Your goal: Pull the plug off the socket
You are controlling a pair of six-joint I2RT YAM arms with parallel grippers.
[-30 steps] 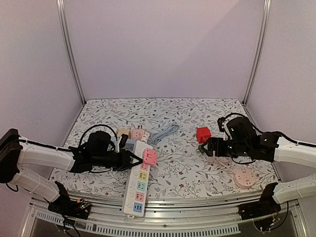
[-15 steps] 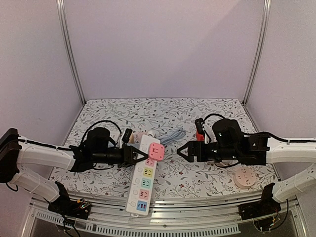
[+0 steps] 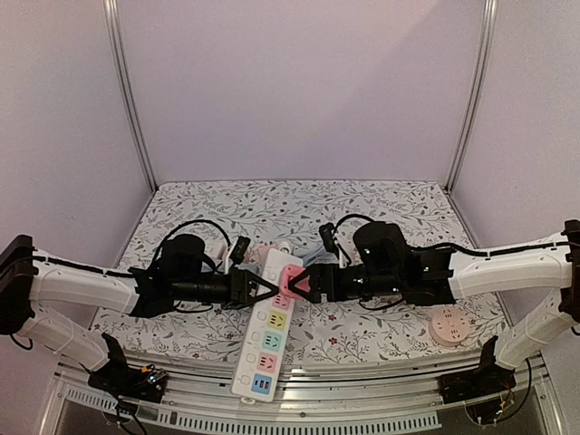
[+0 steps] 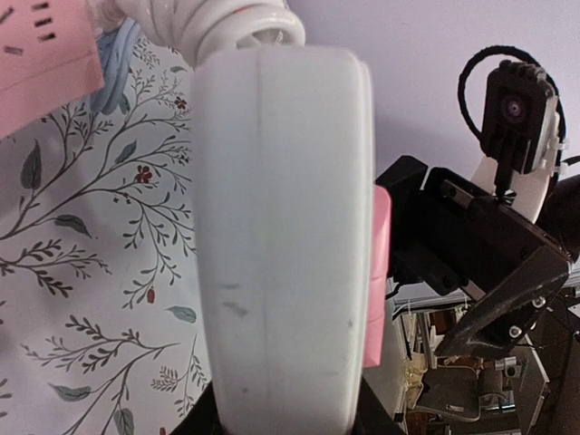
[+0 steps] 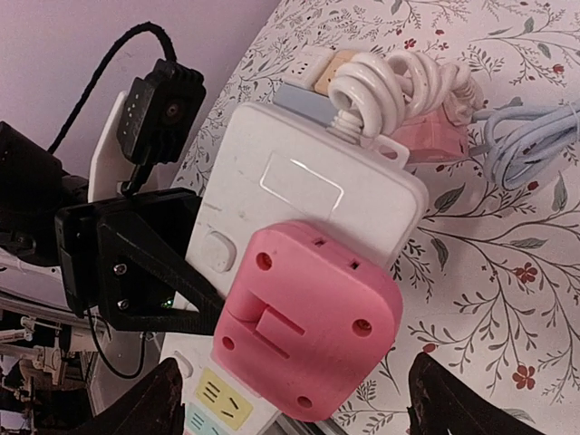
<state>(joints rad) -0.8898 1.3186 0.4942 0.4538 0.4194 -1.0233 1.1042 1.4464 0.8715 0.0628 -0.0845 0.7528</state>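
A pink square plug [image 5: 308, 331] sits in the top outlet of a long white socket strip [image 5: 313, 195] with coloured outlets. My left gripper [image 3: 261, 292] is shut on the strip's upper end from the left and holds that end tilted up off the table. In the left wrist view the strip's white side [image 4: 281, 245] fills the middle, with the plug's pink edge [image 4: 380, 272] to its right. My right gripper [image 5: 297, 403] is open, one finger on each side of the plug, with a gap showing. From above, the right gripper [image 3: 304, 283] meets the plug [image 3: 290, 281] from the right.
The strip's coiled white cord [image 5: 399, 86] lies beyond its top end, on small pastel adapters [image 5: 433, 138]. A grey-blue cable [image 5: 526, 149] lies to the right of them. A round peach socket [image 3: 449, 326] sits near the right front of the floral tabletop [image 3: 362, 204].
My right arm swung left across the table to the plug, and its jaws now straddle it. The left gripper carried the strip's top end up and to the right.
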